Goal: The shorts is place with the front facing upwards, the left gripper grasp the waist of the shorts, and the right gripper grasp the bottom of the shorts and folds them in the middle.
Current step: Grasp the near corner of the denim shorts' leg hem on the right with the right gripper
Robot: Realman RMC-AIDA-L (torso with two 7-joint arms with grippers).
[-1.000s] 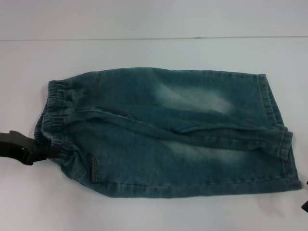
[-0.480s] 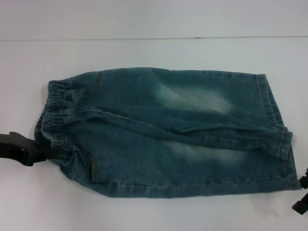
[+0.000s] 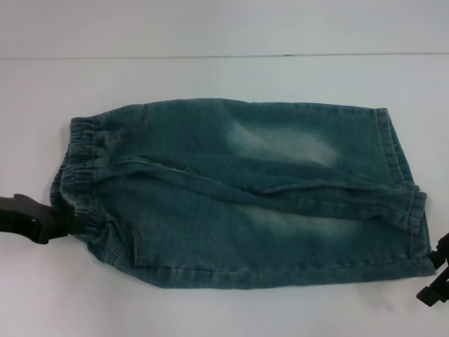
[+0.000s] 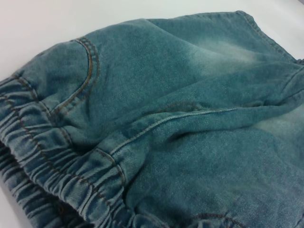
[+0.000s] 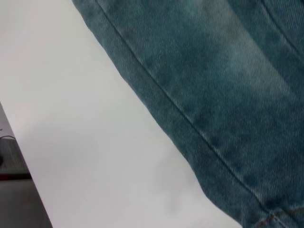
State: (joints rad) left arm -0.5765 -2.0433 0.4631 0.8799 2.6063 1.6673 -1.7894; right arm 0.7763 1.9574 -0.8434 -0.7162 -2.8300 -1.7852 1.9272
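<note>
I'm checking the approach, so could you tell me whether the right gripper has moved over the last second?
Yes. The right gripper has come up and inward toward the shorts' bottom corner.

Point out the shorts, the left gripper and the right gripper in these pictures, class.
shorts (image 3: 238, 196): head view, middle of the denim front.
left gripper (image 3: 59, 223): head view, tips at the waist band.
right gripper (image 3: 436, 274): head view, black fingers beside the hem corner.

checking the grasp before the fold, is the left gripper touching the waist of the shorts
Touching. In the head view the left gripper meets the gathered waist of the shorts at its near corner, no table showing between them.
</note>
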